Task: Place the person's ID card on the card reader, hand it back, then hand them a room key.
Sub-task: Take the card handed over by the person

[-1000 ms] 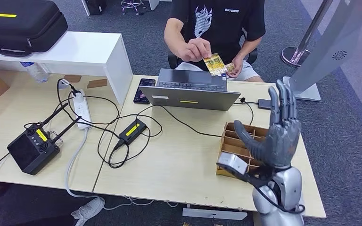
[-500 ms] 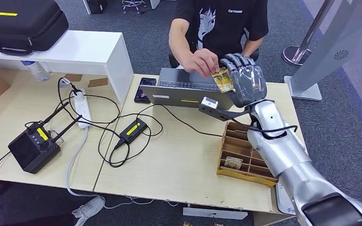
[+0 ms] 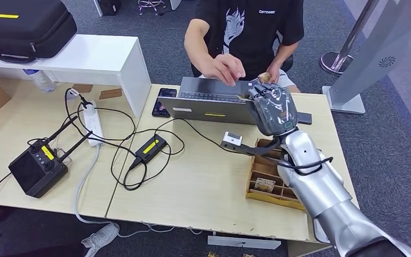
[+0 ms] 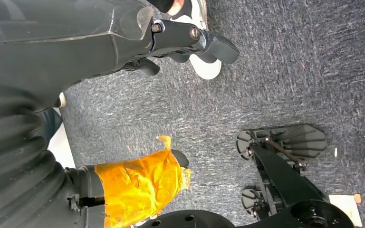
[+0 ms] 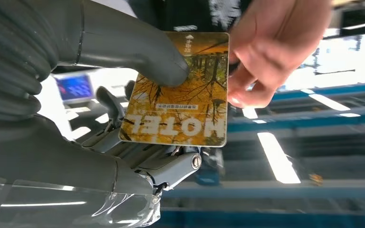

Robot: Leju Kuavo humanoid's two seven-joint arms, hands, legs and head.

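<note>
Right hand [image 3: 271, 108] now lower than 0.5 s ago, above the laptop [image 3: 214, 101], thumb pinching the card [image 5: 183, 90]; person's hand [image 5: 266, 52] just clear of its far edge. Left hand [image 4: 123, 28] fingers curled, holding nothing.

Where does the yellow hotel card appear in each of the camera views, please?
Head view: barely visible; a sliver of the hotel card at the right hand, above the laptop.
Left wrist view: not in it.
Right wrist view: centre of the picture, the card pinched under the grey thumb, the person's hand just beyond its far edge.
Shared landmark: the person's hand.
</note>
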